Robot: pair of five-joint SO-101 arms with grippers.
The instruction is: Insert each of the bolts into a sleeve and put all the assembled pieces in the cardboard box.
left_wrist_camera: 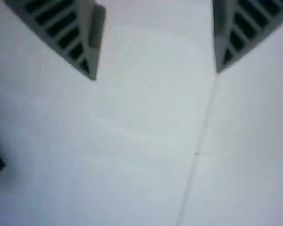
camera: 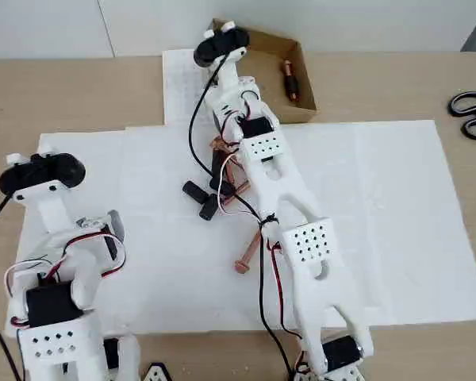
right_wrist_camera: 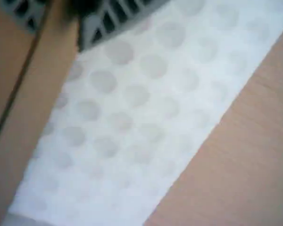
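At the near left corner of the white sheet (camera: pixel 381 222), the left arm sits folded back on itself with its wrist raised. The left pincer (left_wrist_camera: pixel 155 73) is aimed down at bare sheet, jaws spread wide and gripping nothing. Across the middle, the right arm stretches out nearly straight from its base at the near edge toward the far side of the table (camera: pixel 63 87). The right pincer (camera: pixel 220 46) hangs over the left rim of the cardboard box (camera: pixel 297 113) and the dotted paper towel (right_wrist_camera: pixel 146 108) beside it. Whether its jaws are parted or closed I cannot tell. Inside the box, one copper piece (camera: pixel 289 79) lies near the right wall. Under the outstretched forearm lie several black sleeves (camera: pixel 194 190) and copper bolts (camera: pixel 232 190), partly hidden by the arm and its cables. One bolt (camera: pixel 250 248) lies clear of them, nearer the base. Scissors (camera: pixel 470 113) rest on the table at the right edge, well apart.
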